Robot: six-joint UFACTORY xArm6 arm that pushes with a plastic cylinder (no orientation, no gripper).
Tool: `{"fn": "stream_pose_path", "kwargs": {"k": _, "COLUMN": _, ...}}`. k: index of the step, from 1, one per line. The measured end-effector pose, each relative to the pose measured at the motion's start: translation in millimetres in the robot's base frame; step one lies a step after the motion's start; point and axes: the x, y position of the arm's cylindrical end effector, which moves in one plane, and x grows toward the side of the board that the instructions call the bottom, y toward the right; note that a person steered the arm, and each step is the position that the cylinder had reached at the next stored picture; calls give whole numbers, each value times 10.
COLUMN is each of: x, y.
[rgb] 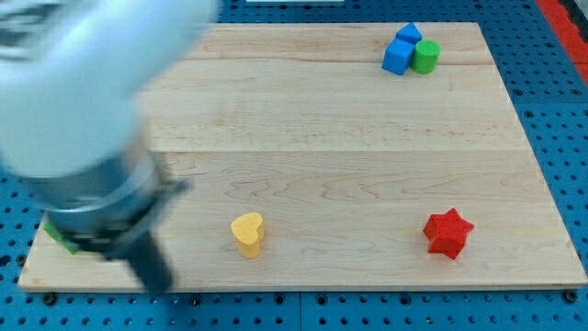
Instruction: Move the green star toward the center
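A bit of green [59,237] shows at the board's lower left corner, mostly hidden under my blurred arm [83,110]; its shape cannot be made out. The dark rod runs down and to the right from the arm, and my tip [160,287] is near the board's bottom edge, right of the green piece and left of the yellow heart [248,233]. The tip touches no block that I can see.
A red star [447,233] lies at the lower right. A blue cube [398,57], a blue triangular block [409,33] and a green cylinder [425,57] cluster at the top right. The wooden board [322,138] sits on a blue perforated table.
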Motion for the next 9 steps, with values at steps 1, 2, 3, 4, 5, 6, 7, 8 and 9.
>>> {"fn": "stream_pose_path", "kwargs": {"k": 1, "x": -57, "y": -1025}}
{"fn": "stream_pose_path", "kwargs": {"k": 2, "x": -532, "y": -985}}
{"fn": "stream_pose_path", "kwargs": {"k": 3, "x": -1006, "y": -594}}
{"fn": "stream_pose_path", "kwargs": {"k": 4, "x": -1239, "y": 1}}
{"fn": "stream_pose_path", "kwargs": {"k": 5, "x": -1195, "y": -95}}
{"fn": "stream_pose_path", "kwargs": {"k": 6, "x": -902, "y": -475}}
{"fn": "stream_pose_path", "kwargs": {"k": 7, "x": -756, "y": -212}}
{"fn": "stream_pose_path", "kwargs": {"k": 8, "x": -1173, "y": 412}}
{"fn": "stream_pose_path", "kwargs": {"k": 9, "x": -1584, "y": 1102}}
